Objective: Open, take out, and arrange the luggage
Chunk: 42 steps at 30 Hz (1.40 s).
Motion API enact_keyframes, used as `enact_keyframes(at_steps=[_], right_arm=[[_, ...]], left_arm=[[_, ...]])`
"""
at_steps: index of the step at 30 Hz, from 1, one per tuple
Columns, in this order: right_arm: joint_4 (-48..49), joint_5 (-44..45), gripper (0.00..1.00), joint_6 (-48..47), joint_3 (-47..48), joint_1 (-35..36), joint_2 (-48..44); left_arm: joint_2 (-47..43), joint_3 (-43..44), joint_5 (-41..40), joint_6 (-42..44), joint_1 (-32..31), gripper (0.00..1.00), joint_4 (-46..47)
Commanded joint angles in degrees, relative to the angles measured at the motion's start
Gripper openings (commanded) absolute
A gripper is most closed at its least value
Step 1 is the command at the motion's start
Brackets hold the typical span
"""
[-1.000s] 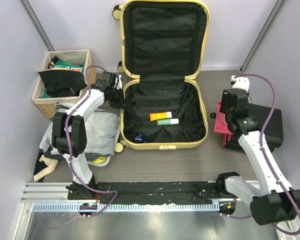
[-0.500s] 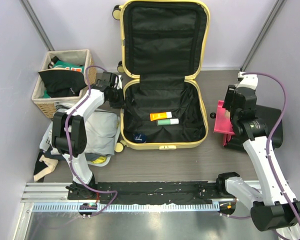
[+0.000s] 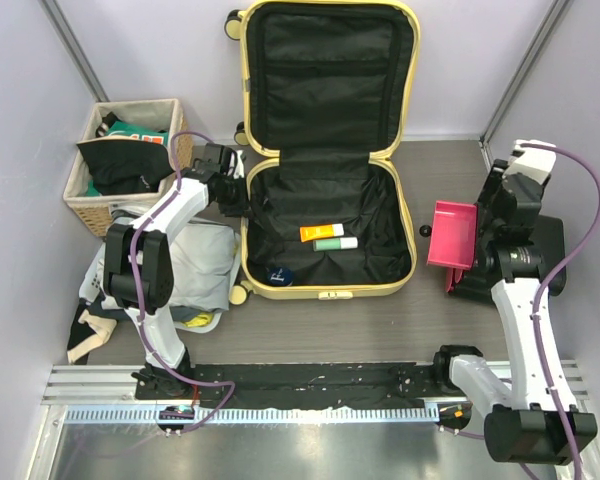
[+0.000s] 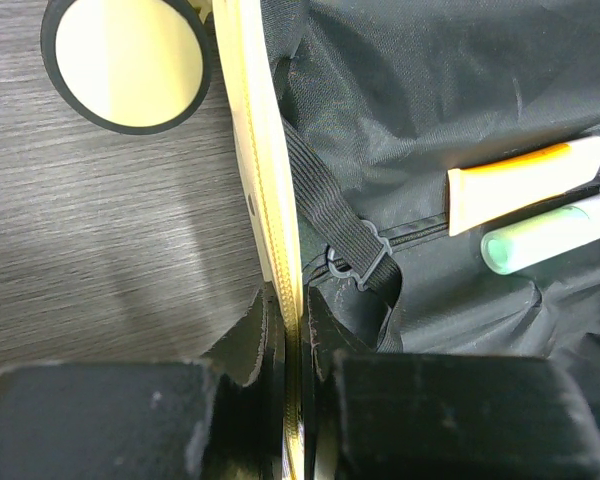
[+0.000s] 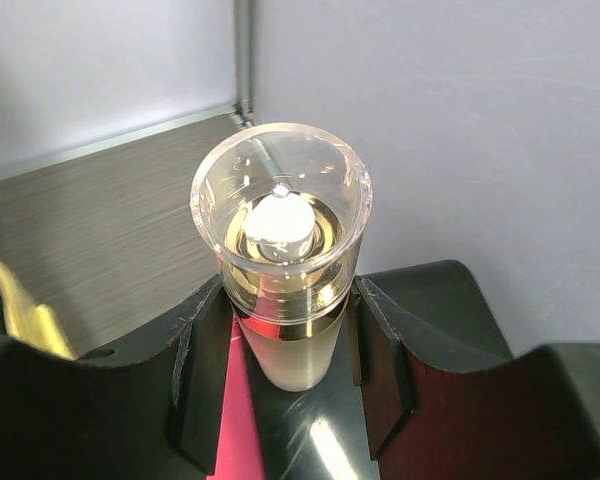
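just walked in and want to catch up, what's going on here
Two robot arms are working on an open pale-yellow suitcase. The left gripper is clamped shut on the suitcase's left rim. The right gripper holds a clear-capped bottle off to the right, by a small black case whose pink-red lid stands open. An orange tube and a green tube lie in the suitcase's lower half.
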Motion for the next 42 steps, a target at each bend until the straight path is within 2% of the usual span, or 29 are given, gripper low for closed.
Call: enact_keyframes(at_steps=[1,12,24,28,31,34,35,37,38,42], right_arm=[[12.3,-6.9,0.01,1.7,-0.9,-5.5,0.0],[15.8,-11.5,0.01,5.6,-5.8,-11.3,-0.4],[15.0,-11.0,0.01,6.6,-7.5,-11.8,0.0],[14.1,-10.4,0.08,6.6,-7.8,-11.8,-0.8],[13.5,-10.1,0.22,6.6,-7.7,-11.9,-1.6],[13.5,-9.6,0.44,6.6,-7.5,-11.9,-2.4],[11.6,-9.5,0.56,6.5,-7.2,-11.8,-2.5],[10.7,-9.5,0.66,6.7,-6.8,-11.8,-2.7],[9.1,-9.2,0.76,7.1,-5.8,-11.9,-2.8],[6.3,-9.2,0.91,8.1,-3.4,-11.9,-3.2]], left_arm=[[-6.0,2.3,6.4,1.4,0.3,0.0,3.2],[-5.6,2.3,6.4,1.4,0.3,0.0,3.0],[-5.4,2.3,6.8,1.3,0.3,0.0,3.1],[-5.3,2.3,7.0,1.1,0.3,0.0,3.2],[-5.3,2.3,7.2,1.1,0.2,0.0,3.2],[-5.3,2.3,7.4,1.1,0.3,0.0,3.2],[-5.4,2.3,7.4,0.9,0.2,0.0,3.1],[-5.4,2.3,7.5,1.0,0.2,0.0,3.2],[-5.5,2.2,7.4,0.9,0.2,0.0,3.2],[-5.3,2.3,7.1,1.1,0.3,0.0,3.1]])
